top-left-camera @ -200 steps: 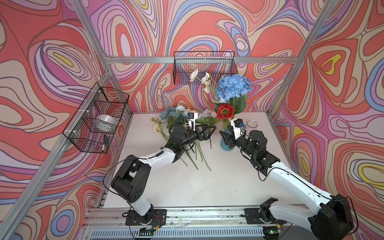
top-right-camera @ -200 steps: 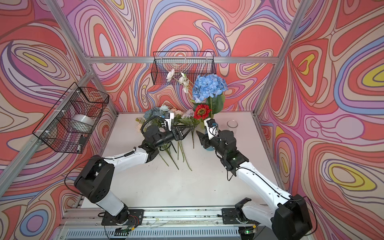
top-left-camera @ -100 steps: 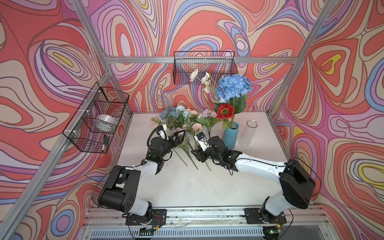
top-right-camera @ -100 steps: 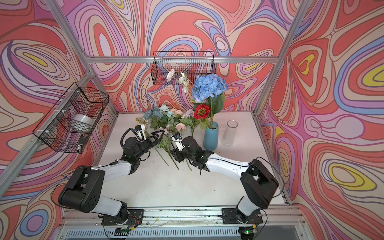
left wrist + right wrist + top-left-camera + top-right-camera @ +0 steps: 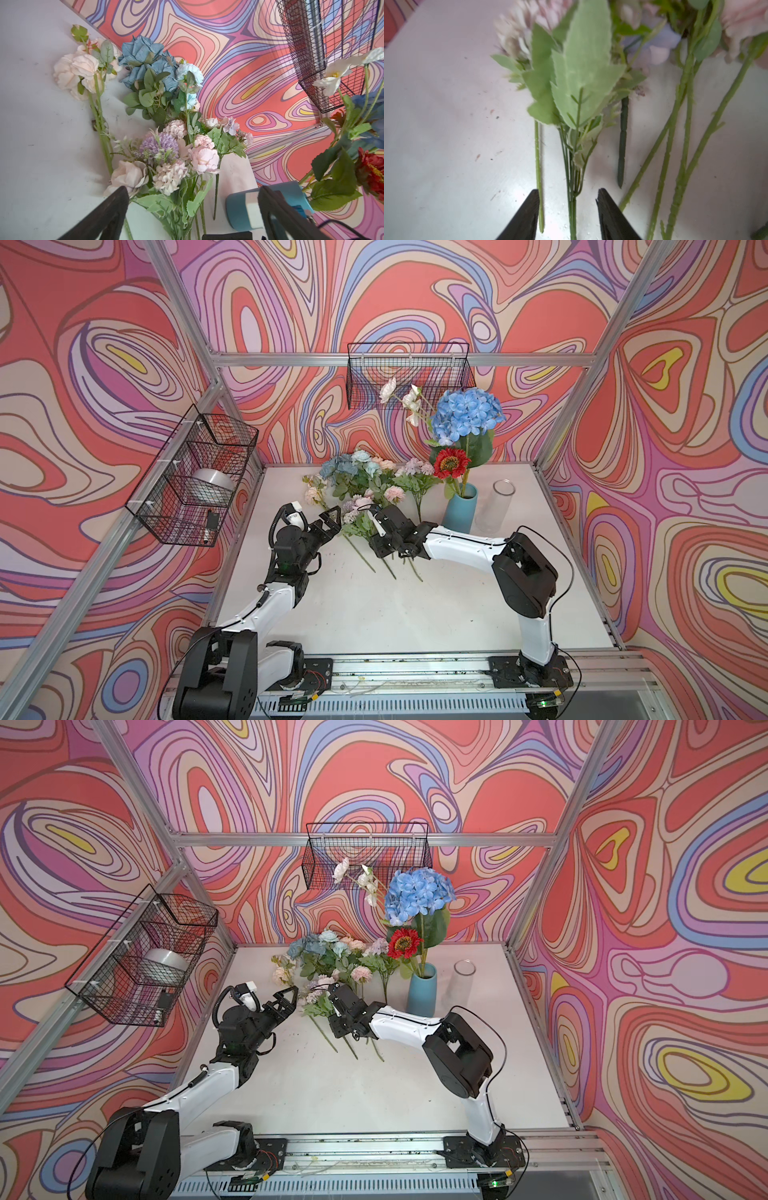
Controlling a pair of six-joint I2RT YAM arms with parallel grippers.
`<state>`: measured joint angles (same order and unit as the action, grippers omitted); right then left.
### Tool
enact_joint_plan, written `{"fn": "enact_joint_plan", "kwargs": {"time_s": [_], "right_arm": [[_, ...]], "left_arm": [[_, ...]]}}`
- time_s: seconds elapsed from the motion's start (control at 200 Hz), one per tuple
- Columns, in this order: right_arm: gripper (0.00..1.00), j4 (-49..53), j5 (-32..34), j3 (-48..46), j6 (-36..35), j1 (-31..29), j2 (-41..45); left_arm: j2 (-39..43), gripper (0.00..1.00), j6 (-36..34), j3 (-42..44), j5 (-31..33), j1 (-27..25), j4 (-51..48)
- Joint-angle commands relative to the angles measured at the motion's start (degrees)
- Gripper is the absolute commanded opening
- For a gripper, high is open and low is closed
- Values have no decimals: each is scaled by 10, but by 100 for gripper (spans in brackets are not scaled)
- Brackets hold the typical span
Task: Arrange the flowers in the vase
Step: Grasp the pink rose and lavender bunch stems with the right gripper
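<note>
Blurry pink blossoms (image 5: 548,11) at picture's edge

The vase (image 5: 459,514) stands near the tabletop's (image 5: 415,614) back edge, with a glass cylinder (image 5: 496,506) just right. Loose flowers (image 5: 361,485) lie left of it.

A blue vase (image 5: 459,512) is stood upright near the back of the table (image 5: 374,614). Three stems are held in it: a big blue flower (image 5: 467,410), a red flower (image 5: 450,462) lower down, and tall white flowers (image 5: 399,400) leaned left. More are laid flat just left of it, stems pointed to the front: blue roses (image 5: 337,466), cream flowers (image 5: 312,494), pink flowers (image 5: 394,492) and a lilac bunch (image 5: 351,506).
</note>
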<state>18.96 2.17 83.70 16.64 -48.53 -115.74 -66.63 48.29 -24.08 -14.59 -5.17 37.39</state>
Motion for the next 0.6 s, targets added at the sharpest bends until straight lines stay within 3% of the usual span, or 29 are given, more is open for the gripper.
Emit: {"fn": "enact_joint_plan", "kwargs": {"time_s": [0.0, 0.31, 0.596], "right_arm": [[44, 64, 33, 33, 28, -7, -27], [41, 56, 52, 57, 30, -21, -75], [28, 44, 73, 79, 11, -22, -104]], "left_arm": [[9, 100, -16, 5, 12, 4, -21], [-1, 100, -7, 6, 0, 4, -8], [15, 100, -11, 12, 15, 4, -22]]}}
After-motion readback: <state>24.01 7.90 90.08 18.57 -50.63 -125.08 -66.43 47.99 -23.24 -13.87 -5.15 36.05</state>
